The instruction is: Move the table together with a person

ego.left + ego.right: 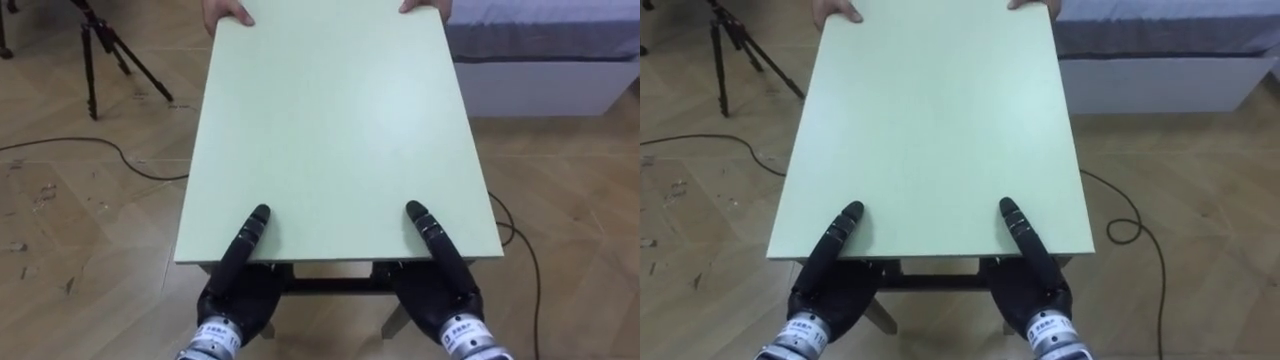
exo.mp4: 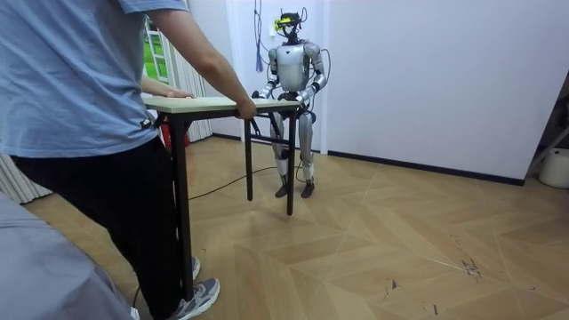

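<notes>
Pale green laminate forms the top of the table (image 1: 330,130), which is seen lengthwise in the left eye view, with its near short edge just above the robot's wrists. The left hand (image 1: 235,295) is set at the near left corner and the right hand (image 1: 440,290) at the near right corner. On each, the thumb is laid flat along the top while the rest of the hand is passed beneath the edge, so the edge appears to be pinched between them. At the far short edge, the person's hands (image 1: 225,12) are placed on the two far corners.

Beyond the far right corner a bed (image 1: 540,50), grey above and white below, is seen near the right long edge, with no floor showing between them. A tripod (image 1: 105,50) is stood well apart from the far left corner, and broad floor is left along the left long edge.

In the room view the table is held between the person (image 2: 89,107), placed at the near end on the room view's left with both hands on the edge, and the robot, stood upright at the far end before a white wall (image 2: 427,80). Wide parquet is left free on the room view's right of the table.
</notes>
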